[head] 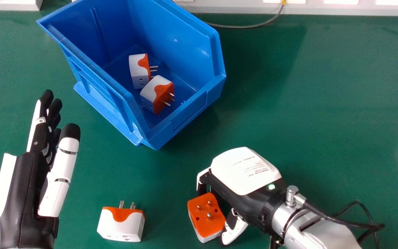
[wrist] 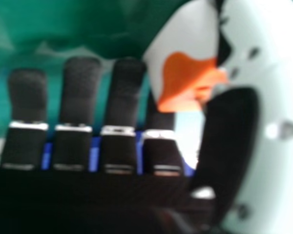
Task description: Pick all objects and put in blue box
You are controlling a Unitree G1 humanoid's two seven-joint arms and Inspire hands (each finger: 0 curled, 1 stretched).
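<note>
My right hand (head: pixel 245 171) is at the lower centre-right of the head view, pinching an orange and white plug adapter (head: pixel 204 214) whose orange pronged face points up. In the right hand view, the adapter (wrist: pixel 188 44) sits between a finger and the thumb of my right hand (wrist: pixel 232 141). Another adapter (head: pixel 121 224) lies on the table to the left, prongs towards the box. Inside the blue box (head: pixel 181 38), a white and orange adapter (head: pixel 139 71) rests beside a second one (head: pixel 157 93). My left hand (head: pixel 24 186) is at the left, open and holding nothing.
A green table (head: pixel 323 114) lies under everything. Along its back edge runs a pale strip (head: pixel 323 9) with a grey cable (head: pixel 250 26) in front. Black cables (head: pixel 340 221) trail from the right forearm. The box stands between and beyond the hands.
</note>
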